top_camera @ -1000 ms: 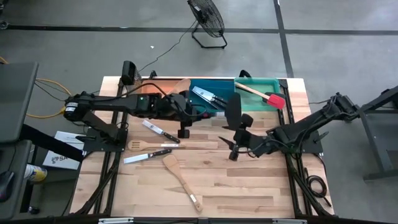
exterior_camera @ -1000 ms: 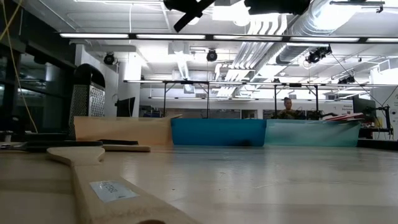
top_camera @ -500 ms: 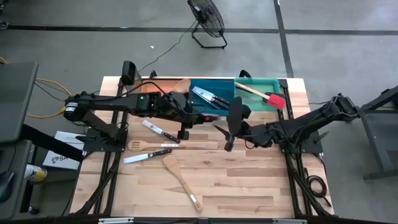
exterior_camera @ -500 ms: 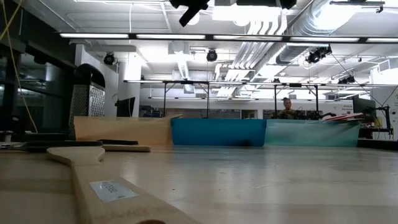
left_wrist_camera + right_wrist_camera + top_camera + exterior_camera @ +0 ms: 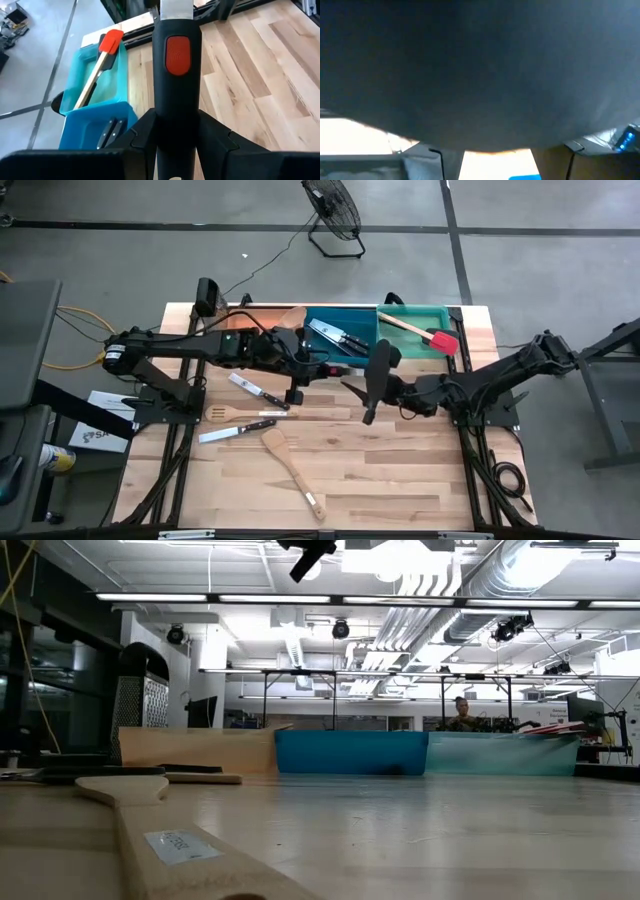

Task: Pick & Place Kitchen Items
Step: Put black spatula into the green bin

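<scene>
My left gripper hangs over the table's middle, shut on a black-handled utensil with a red oval mark and a pale part beyond the handle. Just to its right, my right gripper is part open and empty, beside the utensil's black flat head, which fills the right wrist view as a dark surface. On the wood lie two black-handled knives, a wooden fork and a wooden spatula. My left gripper pinches the black handle's two sides between its fingers, which lie along the handle. It comes from the table's left, slanting down. The utensil is lifted clear and points toward the table's right. My right gripper reaches in level from the table's right and holds nothing, its fingers apart.
Along the far edge stand an orange bin, a blue bin with knives, and a green bin holding a red-headed turner. The near right of the table is bare wood. A grater stands at the low view's left.
My right gripper has risen and swung toward the table's left, tipping up to level. The black utensil has stayed in my left gripper, clear of the table.
</scene>
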You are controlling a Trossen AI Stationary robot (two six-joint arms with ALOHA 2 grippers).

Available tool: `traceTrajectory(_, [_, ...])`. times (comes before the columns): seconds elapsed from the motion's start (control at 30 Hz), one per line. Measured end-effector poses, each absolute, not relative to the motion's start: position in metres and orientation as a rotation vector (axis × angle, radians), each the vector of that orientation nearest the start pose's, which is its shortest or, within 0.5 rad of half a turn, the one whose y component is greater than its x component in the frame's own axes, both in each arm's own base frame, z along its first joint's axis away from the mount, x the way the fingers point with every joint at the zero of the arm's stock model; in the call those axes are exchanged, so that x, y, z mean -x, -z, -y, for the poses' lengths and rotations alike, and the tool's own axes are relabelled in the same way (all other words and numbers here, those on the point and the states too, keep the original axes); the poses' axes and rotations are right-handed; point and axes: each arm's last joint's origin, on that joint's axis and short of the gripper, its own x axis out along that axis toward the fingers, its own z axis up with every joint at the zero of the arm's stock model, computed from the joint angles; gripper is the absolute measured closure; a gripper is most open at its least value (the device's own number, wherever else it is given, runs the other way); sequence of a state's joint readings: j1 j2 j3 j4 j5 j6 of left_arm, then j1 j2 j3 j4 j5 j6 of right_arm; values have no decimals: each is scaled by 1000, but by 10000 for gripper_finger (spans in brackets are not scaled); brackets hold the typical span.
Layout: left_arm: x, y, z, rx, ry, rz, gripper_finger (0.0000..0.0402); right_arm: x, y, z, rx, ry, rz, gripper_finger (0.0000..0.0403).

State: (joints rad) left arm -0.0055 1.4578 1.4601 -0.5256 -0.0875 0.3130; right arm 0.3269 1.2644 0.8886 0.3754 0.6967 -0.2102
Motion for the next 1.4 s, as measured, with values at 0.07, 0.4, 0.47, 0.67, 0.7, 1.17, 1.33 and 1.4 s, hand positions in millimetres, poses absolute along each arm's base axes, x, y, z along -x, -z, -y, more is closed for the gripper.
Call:
traceTrajectory(0.07, [-319, -378, -1, -332, -5, -534, 304, -271, -322, -73, 208, 370, -33, 211])
traceTrajectory(0.4, [-306, -374, -18, -386, -238, -669, 304, -245, -324, -87, 188, 470, -112, 211])
traceTrajectory(0.47, [-304, -373, -25, -380, -300, -694, 304, -237, -326, -91, 163, 479, -118, 211])
traceTrajectory(0.67, [-300, -371, -34, -443, -518, -759, 304, -216, -327, -102, 113, 540, -127, 211])
traceTrajectory(0.7, [-299, -371, -34, -458, -538, -770, 304, -213, -329, -104, 105, 544, -116, 211])
traceTrajectory(1.17, [-318, -351, -11, -725, -533, -882, 304, -235, -349, -108, 474, 456, -133, 211])
traceTrajectory(1.33, [-330, -338, -12, -735, -533, -917, 304, -260, -354, -109, 590, 515, -227, 211])
traceTrajectory(1.4, [-333, -333, -11, -725, -526, -926, 304, -270, -354, -111, 633, 529, -276, 211])
